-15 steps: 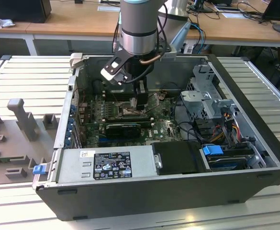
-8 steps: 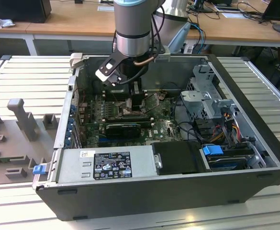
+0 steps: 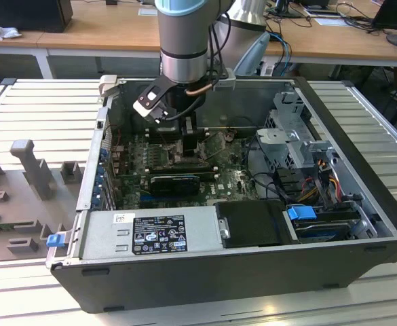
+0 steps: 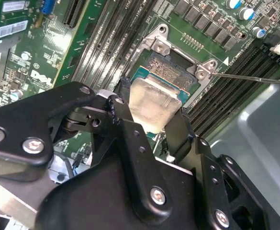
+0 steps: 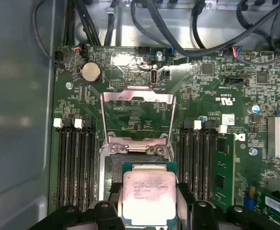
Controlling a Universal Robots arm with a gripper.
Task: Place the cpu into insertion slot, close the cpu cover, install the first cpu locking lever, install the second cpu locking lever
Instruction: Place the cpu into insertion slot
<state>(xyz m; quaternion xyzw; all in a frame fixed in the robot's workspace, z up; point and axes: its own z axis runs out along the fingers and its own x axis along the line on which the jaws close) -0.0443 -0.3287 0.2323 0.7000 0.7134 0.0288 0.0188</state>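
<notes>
The jaws are pinching the cpu [image 5: 147, 199] by opposite edges, its metal top facing up, over the insertion slot [image 4: 171, 67] near the motherboard's [image 5: 211, 110] middle. The first wrist view is showing the cpu cover [image 5: 137, 98] standing open. The exterior view is showing the open computer case [image 3: 218, 272] lying on a ribbed worktop [image 3: 42, 95], with office desks [image 3: 103, 34] behind.

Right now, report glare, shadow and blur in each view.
First wrist view: glare whitens the cpu top, the open cpu cover shines, the near case wall is soft. Second wrist view: the cpu's top gleams bright; the grey panel is blurred. Exterior view: the motherboard lies in shade under the arm.
</notes>
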